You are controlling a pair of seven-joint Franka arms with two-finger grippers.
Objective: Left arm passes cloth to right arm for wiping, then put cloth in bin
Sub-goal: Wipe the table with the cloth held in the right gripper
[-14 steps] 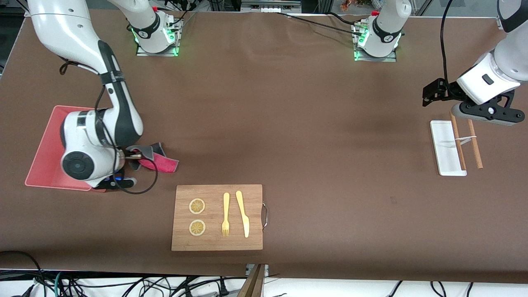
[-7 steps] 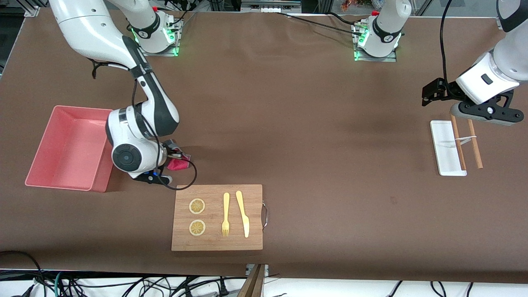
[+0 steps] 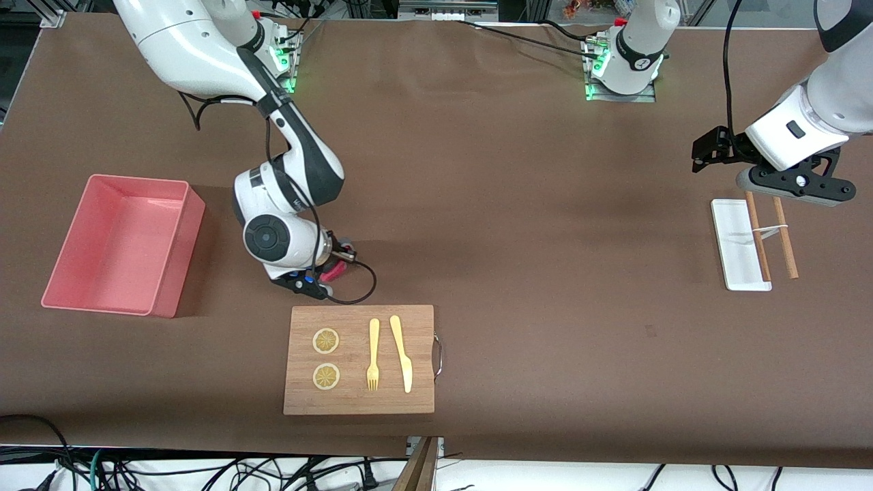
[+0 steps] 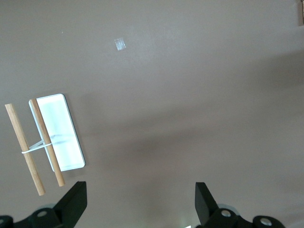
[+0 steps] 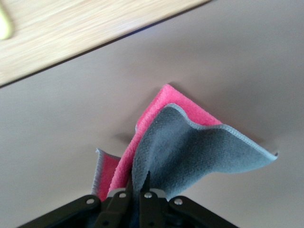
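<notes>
- Wooden cutting board (image 3: 359,359) lies nearest to the front camera, flat on the brown table (image 3: 532,286). It carries two lemon slices (image 3: 326,358), a yellow fork (image 3: 373,354) and a yellow knife (image 3: 402,352), side by side.
- Just farther from the camera than the board, the right tool (image 3: 334,262) is low over the table with its fingers pressed together on the cloth (image 5: 190,147).
- In the right wrist view the cloth hangs from the fingers in folds, grey face and red face both showing, and its lower edge hangs clear of the table close to the edge of the board.
- Pink bin (image 3: 123,244) stands toward the right arm's end of the table, well apart from the cloth. Nothing shows inside it.
- Toward the left arm's end lies a white tray (image 3: 735,242), with two wooden sticks (image 3: 771,235) tied by a white band resting across one side of it.
- The left tool (image 4: 140,204) hangs in the air above the tray, its fingers spread wide and holding nothing; this arm waits.
</notes>
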